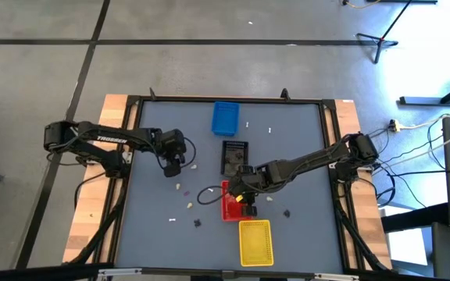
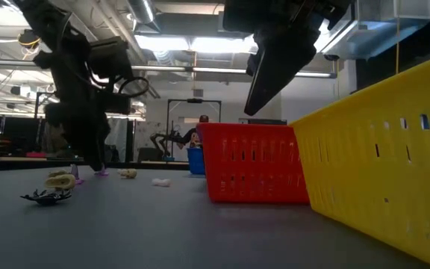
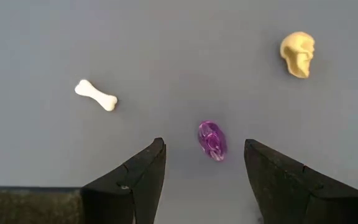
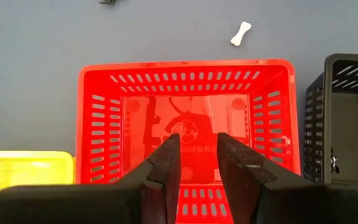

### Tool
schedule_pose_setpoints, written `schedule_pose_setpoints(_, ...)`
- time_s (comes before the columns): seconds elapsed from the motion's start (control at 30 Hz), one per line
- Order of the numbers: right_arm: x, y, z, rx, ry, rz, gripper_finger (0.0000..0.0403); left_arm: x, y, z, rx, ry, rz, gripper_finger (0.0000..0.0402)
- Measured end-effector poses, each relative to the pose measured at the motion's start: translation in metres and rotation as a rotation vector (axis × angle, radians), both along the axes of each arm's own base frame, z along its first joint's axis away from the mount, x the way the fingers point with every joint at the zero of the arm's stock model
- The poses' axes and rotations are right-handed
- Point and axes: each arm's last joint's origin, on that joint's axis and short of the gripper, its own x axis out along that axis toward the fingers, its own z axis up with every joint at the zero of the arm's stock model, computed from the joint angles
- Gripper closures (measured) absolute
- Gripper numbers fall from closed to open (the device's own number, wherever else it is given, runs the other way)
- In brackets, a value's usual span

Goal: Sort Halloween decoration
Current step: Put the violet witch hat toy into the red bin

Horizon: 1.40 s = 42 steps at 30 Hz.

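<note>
My left gripper [image 3: 204,165] is open and points down at the grey table, near its left side [image 1: 172,166]. A small purple piece [image 3: 212,140] lies between its fingers, touching neither. A white bone [image 3: 96,95] and a cream skull [image 3: 298,54] lie on the table beyond it. My right gripper [image 4: 199,155] hovers over the red tray [image 4: 98,124], its fingers a narrow gap apart with nothing between them. It is above the tray in the high view [image 1: 241,190] and in the low view [image 2: 263,90]. More small pieces, such as a dark one [image 1: 197,223], are scattered on the table.
A blue tray [image 1: 225,117], a black tray [image 1: 234,156], the red tray [image 1: 226,209] and a yellow tray [image 1: 255,242] stand in a row down the table's middle. Another white bone [image 4: 241,33] lies beyond the red tray. A dark spider-like piece [image 2: 45,197] lies near the table's near edge.
</note>
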Motion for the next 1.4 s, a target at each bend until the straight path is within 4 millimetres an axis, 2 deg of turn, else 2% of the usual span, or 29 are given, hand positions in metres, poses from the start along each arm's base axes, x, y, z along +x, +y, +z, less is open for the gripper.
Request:
schedule_pose_setpoints(0.4,0.0001,0.0000,0.0001,0.000,-0.001,0.000,0.0299,0.0013,0.0004,-0.0021,0.012,-0.038,0.006,0.0200)
schedule_pose_setpoints(1.3,0.0000,0.0000,0.0003,0.000,-0.002,-0.001,0.0299,0.0005,0.0002,-0.0024,0.015,-0.027,-0.006,0.0390)
schedule_pose_setpoints(1.4,0.0000,0.0000,0.0003,0.000,-0.002,-0.001,0.0299,0.0006,0.0002,-0.0024,0.022,-0.025,-0.021,0.0398)
